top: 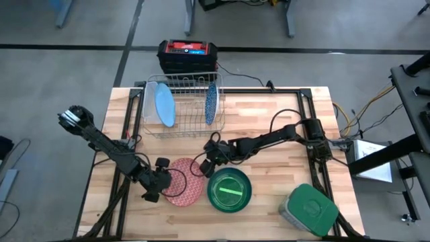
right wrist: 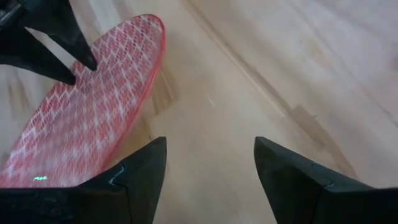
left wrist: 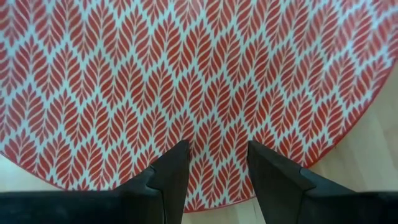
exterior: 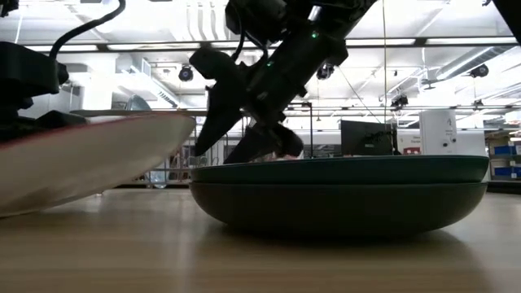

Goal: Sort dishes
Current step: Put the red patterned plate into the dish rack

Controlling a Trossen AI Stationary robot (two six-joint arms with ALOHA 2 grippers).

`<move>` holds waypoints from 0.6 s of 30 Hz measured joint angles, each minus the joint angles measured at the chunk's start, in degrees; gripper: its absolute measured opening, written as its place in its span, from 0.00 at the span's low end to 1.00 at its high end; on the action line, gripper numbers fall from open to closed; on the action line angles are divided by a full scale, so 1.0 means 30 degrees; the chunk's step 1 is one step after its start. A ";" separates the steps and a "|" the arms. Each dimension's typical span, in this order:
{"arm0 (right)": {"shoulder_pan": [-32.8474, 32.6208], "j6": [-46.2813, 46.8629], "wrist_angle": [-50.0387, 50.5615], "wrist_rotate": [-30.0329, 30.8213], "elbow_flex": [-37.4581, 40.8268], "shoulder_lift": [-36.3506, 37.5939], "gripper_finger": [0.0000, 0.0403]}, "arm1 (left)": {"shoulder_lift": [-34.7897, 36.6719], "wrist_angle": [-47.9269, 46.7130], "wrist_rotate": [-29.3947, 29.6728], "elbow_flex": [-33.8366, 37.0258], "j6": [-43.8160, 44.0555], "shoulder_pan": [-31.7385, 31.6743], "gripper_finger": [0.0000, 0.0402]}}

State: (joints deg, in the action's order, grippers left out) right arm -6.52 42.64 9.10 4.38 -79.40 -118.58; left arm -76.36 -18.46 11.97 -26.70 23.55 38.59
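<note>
Lettering on red plate [top: 184, 181]: apparently none.

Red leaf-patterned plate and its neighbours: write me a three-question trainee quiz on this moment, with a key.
1. True or false: the red leaf-patterned round plate lies flat on the wooden table.
2. Which pincer touches that plate's face? A) left pincer B) right pincer
3. Fill in: the round light blue plate stands on edge in the wire metal ____.

Key:
1. False; the low view shows it tilted, one edge raised.
2. A; the right pincer hangs open beside the dark green bowl, holding nothing.
3. rack
</note>
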 joint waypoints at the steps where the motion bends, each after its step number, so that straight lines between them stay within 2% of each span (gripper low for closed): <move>1: 0.0055 0.0118 0.0350 0.0007 0.0000 0.0164 0.57 | -0.0001 -0.0005 -0.0002 0.0001 -0.0009 0.0000 0.38; 9: 0.0082 -0.0024 0.2513 0.0044 0.0015 0.1878 0.54 | -0.0016 0.0002 -0.0024 0.0023 -0.0015 0.0000 0.38; 18: -0.0256 0.0926 0.0218 -0.0944 -0.0007 0.1346 0.63 | -0.0034 0.0043 0.0208 0.0037 -0.0029 0.0005 0.38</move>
State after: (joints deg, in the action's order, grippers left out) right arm -7.29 45.42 9.75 1.55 -79.42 -114.54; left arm -76.47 -18.34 12.60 -26.59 23.46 38.60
